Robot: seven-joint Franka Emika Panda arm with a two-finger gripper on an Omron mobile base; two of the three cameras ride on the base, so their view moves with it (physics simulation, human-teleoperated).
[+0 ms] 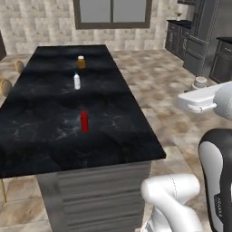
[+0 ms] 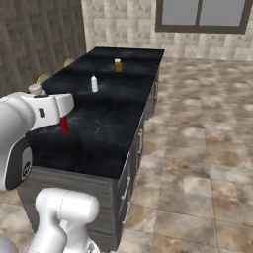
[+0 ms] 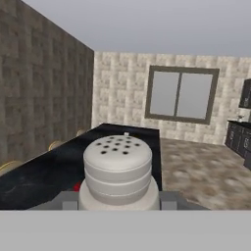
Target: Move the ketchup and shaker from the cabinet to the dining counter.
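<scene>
A white robot arm stands at the near end of the dining counter, a long black marble-veined island top. The ketchup, a slim red squeeze bottle, already stands upright on the counter, roughly midway between its long edges and toward the near end. Farther along the same line stand a slim white bottle and, nearer the far end, an amber jar.

The gripper holds the shaker, a stubby pale cylinder with a perforated cap. In the hand view the shaker sits upright between the two dark fingertips, which are clamped on its lower body. In the left base view the hand with the shaker hangs beyond the counter's right long edge, over the tiled floor, not yet over the black top.

The step in hand looks to be carrying the shaker across to the counter and setting it down. To do it well, the arm should keep the shaker level, cross the near edge with room to spare, and choose a bare patch well apart from the ketchup so nothing gets knocked over. It should lower until the base meets the top before the fingers part, then lift straight up.
</scene>
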